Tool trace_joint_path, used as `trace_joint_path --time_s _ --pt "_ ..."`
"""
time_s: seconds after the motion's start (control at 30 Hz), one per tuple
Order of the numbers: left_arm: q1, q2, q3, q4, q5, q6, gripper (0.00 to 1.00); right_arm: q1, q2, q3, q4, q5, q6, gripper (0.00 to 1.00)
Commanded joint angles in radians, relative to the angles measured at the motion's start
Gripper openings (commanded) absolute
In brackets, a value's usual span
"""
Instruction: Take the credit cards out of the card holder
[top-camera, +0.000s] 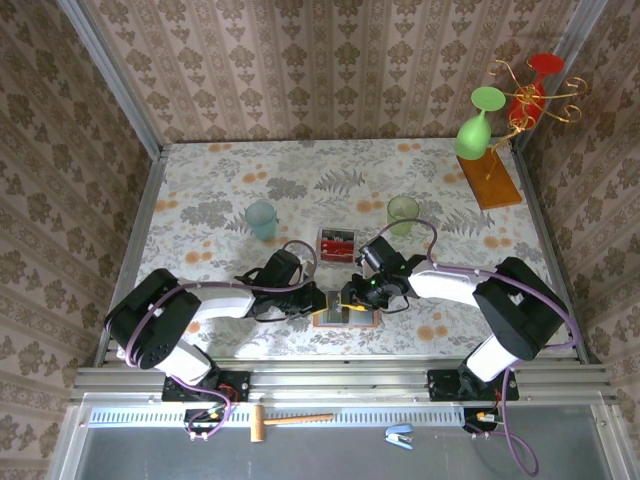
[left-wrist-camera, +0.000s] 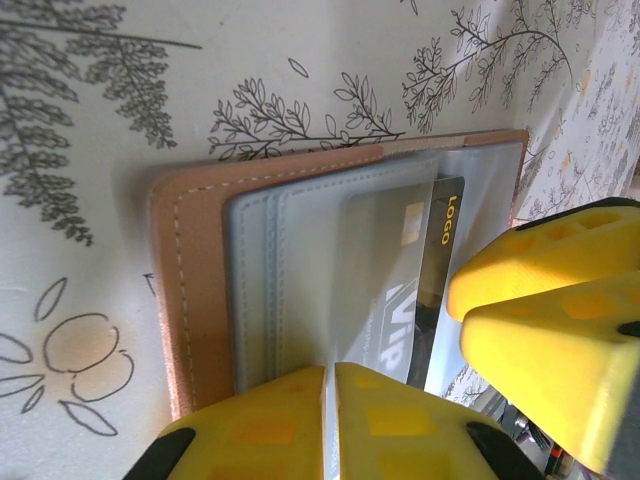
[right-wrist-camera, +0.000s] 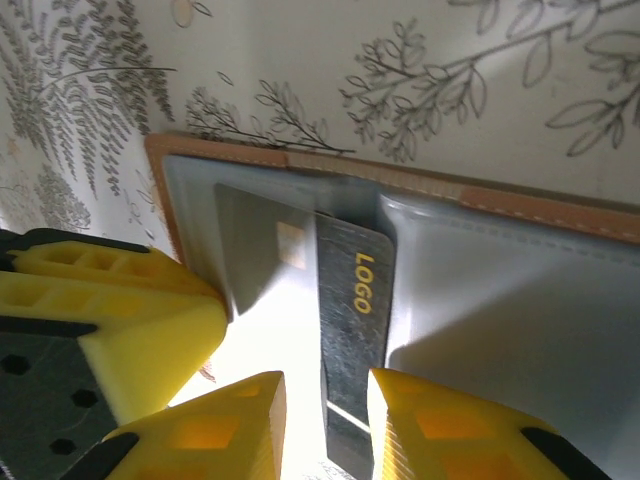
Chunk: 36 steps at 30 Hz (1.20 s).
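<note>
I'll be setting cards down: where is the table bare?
Bare: flowered cloth behind the pale teal cup and pale green cup. Crowded: near centre, left gripper and right gripper over the tan leather card holder, by the small clear box.

- In the top view the left tool (top-camera: 319, 300) and the right tool (top-camera: 350, 296) cover most of the card holder (top-camera: 345, 318).
- In the left wrist view the dark card (left-wrist-camera: 443, 250) lies half under a cloudy pocket (left-wrist-camera: 380, 270), and its lower end is behind yellow fingers (left-wrist-camera: 540, 260).
- In the right wrist view the card runs off the bottom edge and glare washes out the part beside it. We cannot tell whether the right tool pinches it.
</note>
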Motion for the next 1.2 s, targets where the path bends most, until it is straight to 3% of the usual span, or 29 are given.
trace_joint_path --time_s 0.0,0.63,1.17 --pt "-0.007 0.012 -0.011 -0.002 -0.005 0.006 0.11 -0.006 0.011 -0.019 0.008 -0.009 0.007 0.28" --pt "-0.008 0.016 -0.017 -0.019 -0.01 0.008 0.06 -0.018 0.019 -0.064 0.111 -0.059 0.045 0.24" --pt "-0.008 0.009 -0.022 -0.015 -0.01 0.002 0.06 -0.03 -0.022 -0.065 0.094 -0.055 0.041 0.15"
